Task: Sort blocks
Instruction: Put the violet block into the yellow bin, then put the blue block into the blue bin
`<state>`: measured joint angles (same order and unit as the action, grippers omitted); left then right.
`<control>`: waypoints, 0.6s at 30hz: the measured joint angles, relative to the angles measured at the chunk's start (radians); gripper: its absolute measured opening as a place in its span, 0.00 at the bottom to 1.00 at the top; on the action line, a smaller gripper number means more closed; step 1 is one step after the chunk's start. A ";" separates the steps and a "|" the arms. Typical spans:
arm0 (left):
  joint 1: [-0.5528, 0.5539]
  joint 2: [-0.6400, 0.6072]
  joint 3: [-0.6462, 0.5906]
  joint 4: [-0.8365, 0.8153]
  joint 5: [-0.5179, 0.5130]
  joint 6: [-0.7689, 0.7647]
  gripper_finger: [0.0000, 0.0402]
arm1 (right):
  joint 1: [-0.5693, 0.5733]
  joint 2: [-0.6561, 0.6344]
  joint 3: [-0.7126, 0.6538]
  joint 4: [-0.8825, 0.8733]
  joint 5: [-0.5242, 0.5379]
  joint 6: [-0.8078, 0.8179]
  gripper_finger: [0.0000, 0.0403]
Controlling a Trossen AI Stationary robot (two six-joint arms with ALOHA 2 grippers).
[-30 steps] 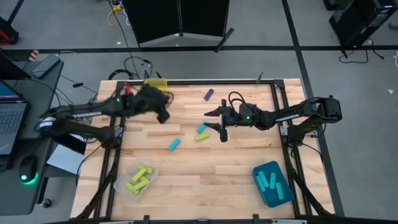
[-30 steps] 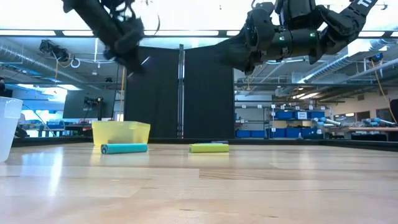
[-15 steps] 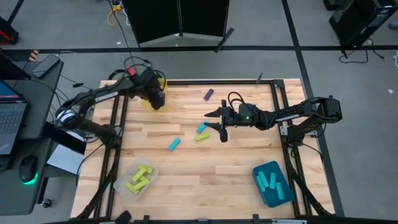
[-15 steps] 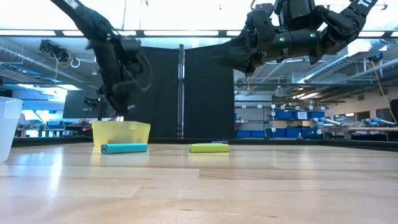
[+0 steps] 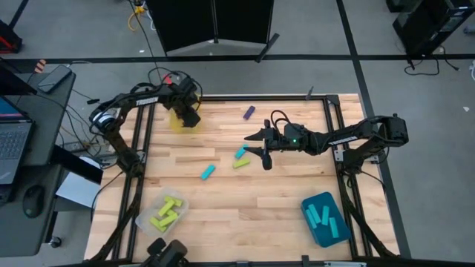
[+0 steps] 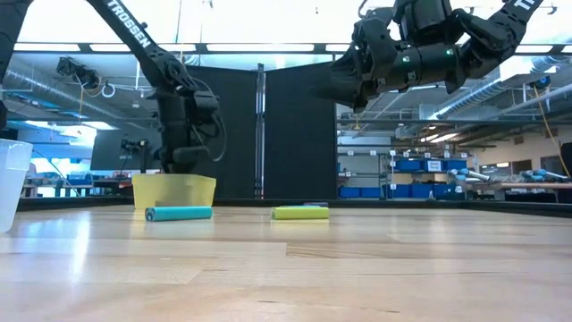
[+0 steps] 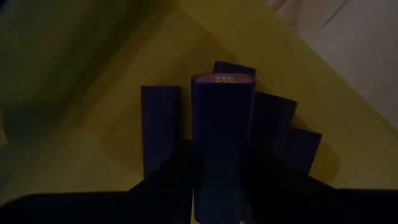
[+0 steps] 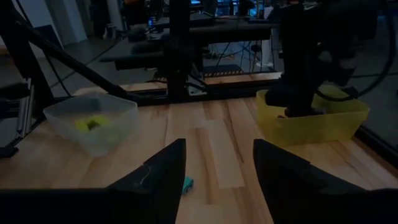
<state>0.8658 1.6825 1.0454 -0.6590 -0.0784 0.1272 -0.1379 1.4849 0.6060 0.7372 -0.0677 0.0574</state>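
My left gripper reaches down into the yellow bin at the table's far left, shut on a purple block. Several more purple blocks stand on the bin's floor below it. My right gripper hovers open above the table's middle, fingers pointing left and holding nothing. Two cyan blocks, a yellow-green block and a purple block lie flat on the wood. My left gripper pinches the purple block by its long sides between its two fingers. The fingers come from above, pointing down, and lie along the block. Its free end sticks out past the fingertips toward the bin's floor, above the other purple blocks.
A clear bin with yellow-green blocks stands near the front left, and a teal bin with cyan blocks at the front right. Bare wood lies between them. Black frame rails run along the table's left and right edges.
My left gripper has swung from beside the yellow bin toward the table's far left corner. It has tipped to point down and sunk into the bin with the purple block. My right arm has kept still.
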 joint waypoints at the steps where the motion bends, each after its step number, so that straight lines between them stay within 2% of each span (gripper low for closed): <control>1: 0.000 0.004 0.000 -0.001 0.000 0.000 0.28 | 0.000 0.000 0.000 0.000 0.000 -0.001 0.49; 3: -0.001 0.009 0.000 -0.001 -0.001 0.000 0.32 | 0.000 0.000 0.000 0.000 0.000 -0.004 0.49; 7: -0.001 -0.002 0.000 -0.004 -0.017 0.007 0.49 | 0.000 0.000 0.000 0.000 0.000 -0.006 0.49; 9: -0.003 -0.027 0.000 -0.012 -0.019 0.008 0.54 | 0.000 0.000 0.000 0.000 -0.001 -0.006 0.49; 12: -0.016 -0.083 0.000 -0.021 -0.022 0.001 0.54 | 0.000 0.000 0.000 0.000 -0.001 -0.008 0.49; 18: -0.112 -0.274 -0.015 -0.071 -0.002 -0.065 0.45 | 0.000 0.000 0.000 0.000 -0.003 -0.007 0.49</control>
<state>0.7541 1.4089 1.0308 -0.7304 -0.0803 0.0625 -0.1379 1.4849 0.6060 0.7371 -0.0704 0.0502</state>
